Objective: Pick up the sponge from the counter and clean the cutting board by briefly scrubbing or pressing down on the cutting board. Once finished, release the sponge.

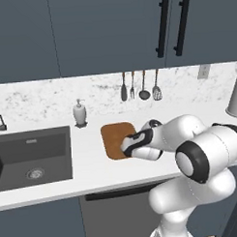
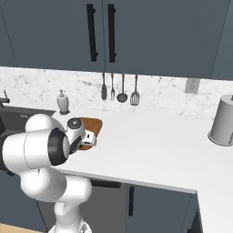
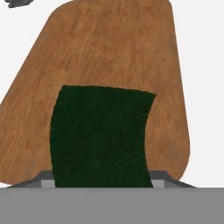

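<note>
The brown wooden cutting board [image 1: 113, 134] [image 2: 92, 123] lies on the white counter [image 1: 88, 165], right of the sink. My gripper [image 1: 126, 149] [image 2: 89, 140] reaches low over the board's right part, pointing down at it. In the hand view the dark green sponge [image 3: 100, 135] sits between the fingers, with the gripper [image 3: 103, 181] shut on it. The sponge rests over the near half of the board [image 3: 109, 52]. Whether it presses on the wood I cannot tell. Its yellow layer is hidden.
A dark grey sink basin [image 1: 35, 159] lies left of the board. A soap dispenser [image 1: 80, 113] stands behind it by the backsplash. Several utensils [image 1: 141, 86] hang on the wall. A grey paper towel roll stands at the far right.
</note>
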Controlling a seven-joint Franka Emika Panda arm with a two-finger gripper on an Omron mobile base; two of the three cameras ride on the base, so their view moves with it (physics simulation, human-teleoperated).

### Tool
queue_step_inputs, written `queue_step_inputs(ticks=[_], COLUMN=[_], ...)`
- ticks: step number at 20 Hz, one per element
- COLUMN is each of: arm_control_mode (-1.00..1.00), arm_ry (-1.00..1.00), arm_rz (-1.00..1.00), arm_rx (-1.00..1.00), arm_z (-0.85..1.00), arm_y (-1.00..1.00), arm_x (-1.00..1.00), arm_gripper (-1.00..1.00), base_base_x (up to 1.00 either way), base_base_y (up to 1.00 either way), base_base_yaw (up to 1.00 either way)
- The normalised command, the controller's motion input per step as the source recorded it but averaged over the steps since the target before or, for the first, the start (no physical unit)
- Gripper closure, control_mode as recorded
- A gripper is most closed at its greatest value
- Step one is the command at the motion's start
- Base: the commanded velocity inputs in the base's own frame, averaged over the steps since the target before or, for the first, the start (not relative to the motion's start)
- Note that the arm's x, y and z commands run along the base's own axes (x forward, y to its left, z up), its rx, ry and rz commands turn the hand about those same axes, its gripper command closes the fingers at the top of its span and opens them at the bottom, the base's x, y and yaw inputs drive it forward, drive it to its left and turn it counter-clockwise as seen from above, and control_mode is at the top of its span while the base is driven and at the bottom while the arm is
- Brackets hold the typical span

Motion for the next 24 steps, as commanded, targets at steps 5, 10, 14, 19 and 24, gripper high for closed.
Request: queue_step_inputs(ticks=[5,10,14,19,24], arm_control_mode=[-1.00,-1.00,-1.00,-1.00,-1.00], arm_ry=[0.00,0.00,-0.12,-0.14,-0.22], arm_rz=[-0.02,-0.01,-0.02,-0.02,-0.01], arm_rx=[0.00,0.00,0.00,0.00,0.00], arm_z=[-0.05,-0.01,-0.19,-0.41,-0.62], arm_y=[0.00,0.00,0.03,0.05,0.03], arm_x=[0.18,0.20,0.33,0.42,0.32], arm_gripper=[1.00,1.00,1.00,1.00,1.00], base_base_x=[0.00,0.00,0.00,0.00,0.00], base_base_y=[0.00,0.00,0.00,0.00,0.00], base_base_yaw=[0.00,0.00,0.00,0.00,0.00])
